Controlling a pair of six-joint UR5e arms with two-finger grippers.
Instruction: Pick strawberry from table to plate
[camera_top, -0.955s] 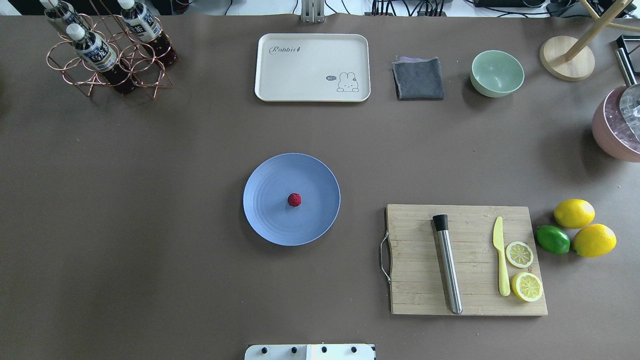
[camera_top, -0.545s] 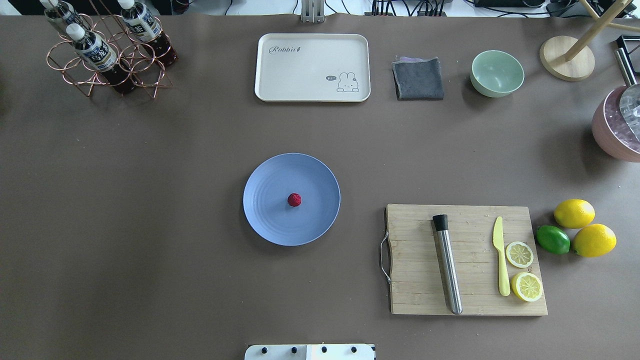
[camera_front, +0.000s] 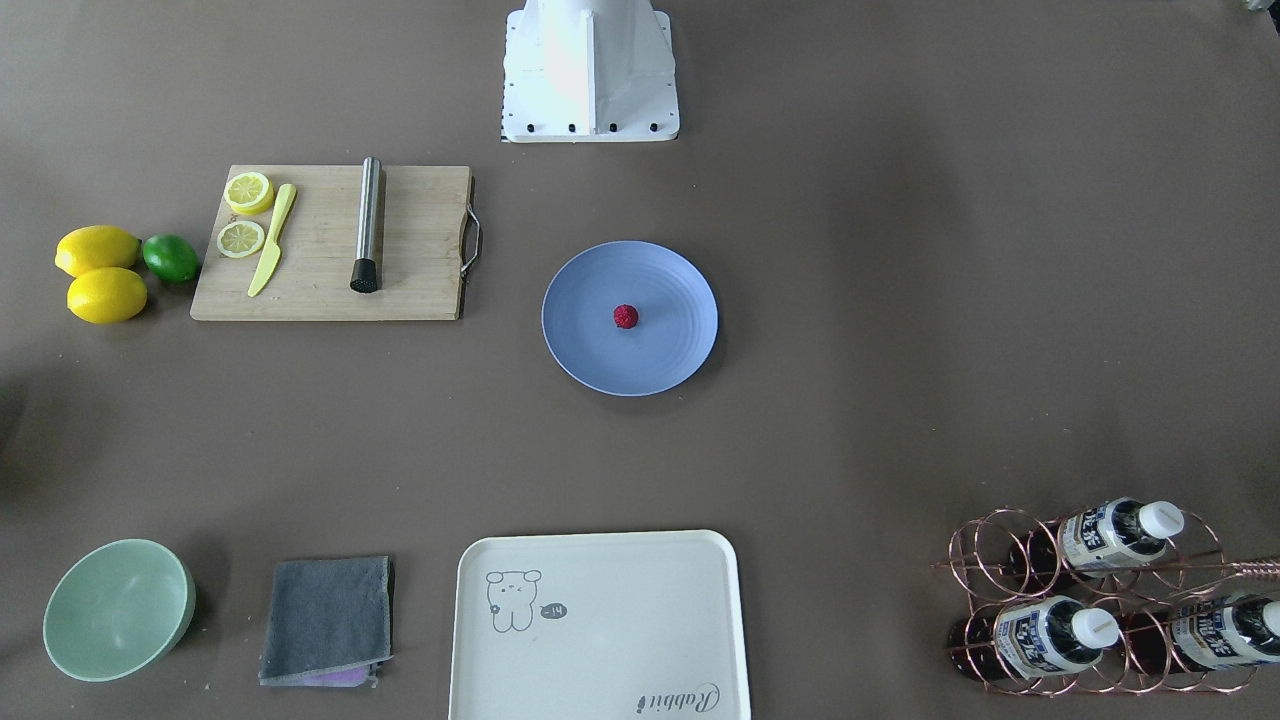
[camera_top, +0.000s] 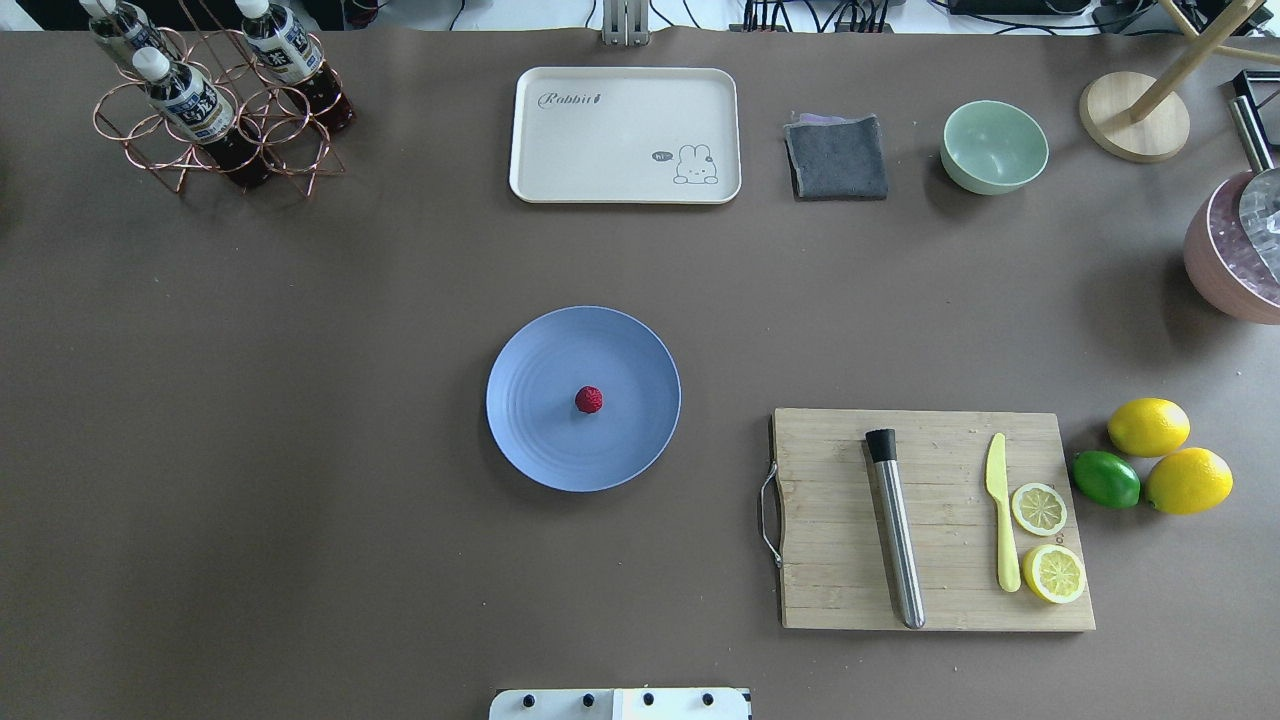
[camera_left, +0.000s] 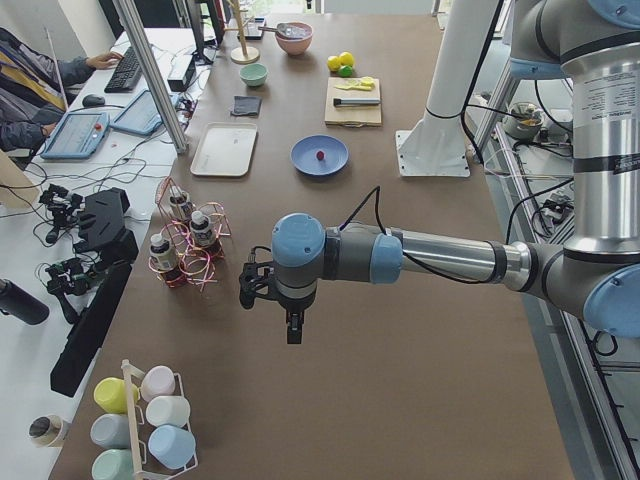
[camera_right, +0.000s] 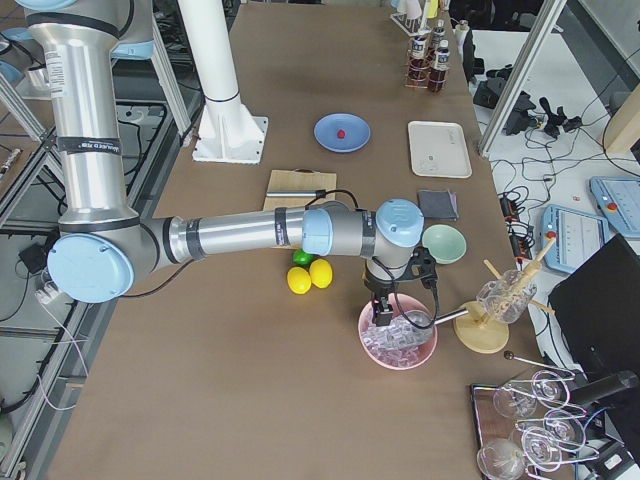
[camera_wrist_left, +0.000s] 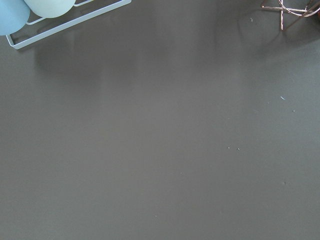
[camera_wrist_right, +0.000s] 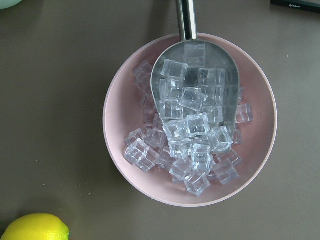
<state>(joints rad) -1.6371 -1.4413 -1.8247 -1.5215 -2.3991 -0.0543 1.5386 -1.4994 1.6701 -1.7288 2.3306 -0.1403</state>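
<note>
The small dark-red strawberry (camera_top: 589, 400) (camera_front: 626, 316) lies near the middle of the round blue plate (camera_top: 535, 445) (camera_front: 590, 365), which rests on the brown table (camera_top: 300, 400). Neither arm appears in the overhead or front-facing views. In the exterior left view my left gripper (camera_left: 294, 335) hangs over bare table beside the bottle rack, far from the plate. My right gripper (camera_right: 383, 318) shows only in the exterior right view, above the pink ice bowl. I cannot tell whether either is open or shut. The wrist views show no fingers.
A wooden cutting board (camera_top: 830, 560) holds a steel muddler, a yellow knife and lemon slices; two lemons and a lime (camera_top: 1105, 479) lie beside it. A cream tray (camera_top: 625, 135), grey cloth, green bowl (camera_top: 994, 146), copper bottle rack (camera_top: 215, 110) and pink ice bowl (camera_wrist_right: 125, 90) line the edges.
</note>
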